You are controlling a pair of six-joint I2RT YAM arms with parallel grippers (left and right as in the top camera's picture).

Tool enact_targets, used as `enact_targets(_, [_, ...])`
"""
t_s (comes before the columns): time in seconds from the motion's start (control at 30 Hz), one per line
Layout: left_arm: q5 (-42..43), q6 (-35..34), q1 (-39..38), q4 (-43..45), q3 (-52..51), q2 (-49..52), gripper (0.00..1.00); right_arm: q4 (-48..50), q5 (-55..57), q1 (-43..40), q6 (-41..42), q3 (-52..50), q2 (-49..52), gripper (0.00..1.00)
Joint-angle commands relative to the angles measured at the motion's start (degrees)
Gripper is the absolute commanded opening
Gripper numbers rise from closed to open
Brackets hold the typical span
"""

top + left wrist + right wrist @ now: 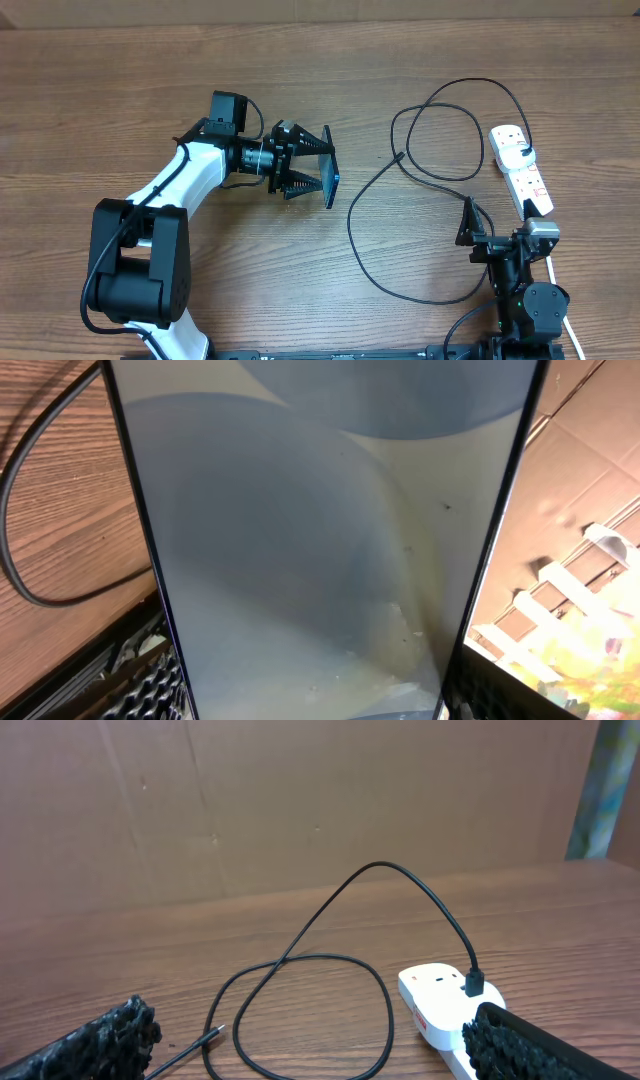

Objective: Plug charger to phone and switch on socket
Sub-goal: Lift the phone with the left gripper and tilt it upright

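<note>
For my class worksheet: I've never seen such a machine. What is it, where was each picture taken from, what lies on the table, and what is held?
These are two robot arms at a wooden table. One picture looks down from above; the other two come from a camera on each wrist. The left fingers clamp a phone, turned on edge, so its screen fills the left wrist view. The right fingers are spread open, holding nothing. On the table lie a looped black charger cable and a white power strip that the cable runs into.
</note>
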Motion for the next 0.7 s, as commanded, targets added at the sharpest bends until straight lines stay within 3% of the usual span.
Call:
enact_targets(0.0, [3.28, -0.96, 0.09, 0.37, 1.44, 0.48, 0.59, 0.35, 0.13, 0.2, -0.24, -0.61, -0.5, 1.0])
enact_targets(0.53, [2.91, 1.88, 0.09, 2.49, 1.44, 0.48, 0.58, 0.35, 0.11, 0.2, -0.24, -0.61, -0.5, 1.0])
enact_targets(0.67, [-1.84, 1.88, 0.09, 5.01, 1.44, 0.48, 0.58, 0.35, 0.11, 0.2, -0.24, -0.61, -0.33, 1.0])
